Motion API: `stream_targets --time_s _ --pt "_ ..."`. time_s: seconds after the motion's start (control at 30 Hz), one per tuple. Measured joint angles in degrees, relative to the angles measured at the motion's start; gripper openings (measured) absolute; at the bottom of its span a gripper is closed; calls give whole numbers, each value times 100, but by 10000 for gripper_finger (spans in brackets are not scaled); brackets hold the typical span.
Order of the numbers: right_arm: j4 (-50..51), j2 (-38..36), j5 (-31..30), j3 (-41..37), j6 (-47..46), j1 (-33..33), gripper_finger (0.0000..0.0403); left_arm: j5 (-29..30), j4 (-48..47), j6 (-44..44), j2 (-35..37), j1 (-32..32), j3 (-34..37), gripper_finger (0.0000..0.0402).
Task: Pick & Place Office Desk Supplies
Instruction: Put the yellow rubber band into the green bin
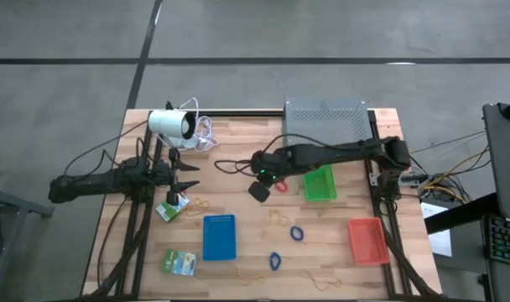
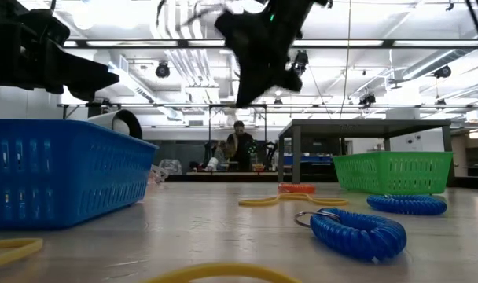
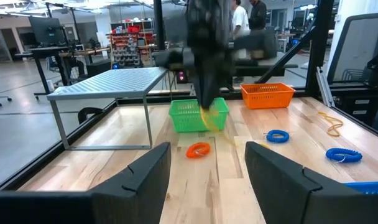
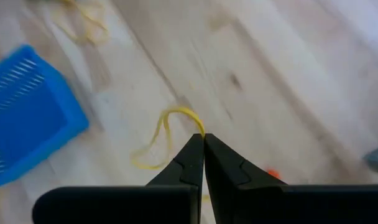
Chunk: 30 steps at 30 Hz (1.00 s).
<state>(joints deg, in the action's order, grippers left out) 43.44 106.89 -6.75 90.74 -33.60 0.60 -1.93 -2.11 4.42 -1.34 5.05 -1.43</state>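
Right gripper (image 4: 204, 144) fingers pressed together, pinching a yellow rubber band (image 4: 166, 134) at their tips. The band hangs off the tips as a limp loop, long axis running from the pinch toward lower left of the right wrist view, clear of the wood. In the high view this gripper (image 1: 259, 190) sits mid-frame, just left of the green tray (image 1: 320, 184), with the red loop (image 1: 281, 185) between them. Likely lifted this way so the band can be carried over a tray rim and dropped; which tray, can't tell. The left wrist view shows the band as a blurred yellow smear in front of the green tray, so its exact shape is unsure.

Left gripper (image 3: 207, 171) fingers spread wide, nothing between them, parked at left of the high view (image 1: 188, 176) beside a green-and-white packet (image 1: 172, 208), waiting.

Outward: blue tray (image 1: 219, 236) lower centre, red-orange tray (image 1: 366, 240) lower right. Two blue coil loops (image 1: 297, 233) and (image 1: 275, 261) lie flat between them. Another yellow band (image 1: 278, 218) lies on the wood, a second packet (image 1: 179, 262) at lower left. Grey perforated stand (image 1: 326, 120) at top, white cylinder (image 1: 171, 124) at upper left, on the wooden table (image 1: 339, 268).
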Motion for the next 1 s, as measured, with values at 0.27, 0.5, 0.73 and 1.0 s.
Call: stream_targets --time_s 0.27,0.5,0.73,1.0 --pt "441 -985 -96 -11 94 3 8 0 -2 1 0 -1 0 212" --pt "1547 -1565 -414 -11 61 142 8 0 -2 -1 0 0 0 212" --pt "2677 -2003 -454 -13 -254 318 8 -1 2 1 0 0 0 212" --pt "3663 -2414 -456 -31 -261 376 8 0 0 -1 0 1 0 212"
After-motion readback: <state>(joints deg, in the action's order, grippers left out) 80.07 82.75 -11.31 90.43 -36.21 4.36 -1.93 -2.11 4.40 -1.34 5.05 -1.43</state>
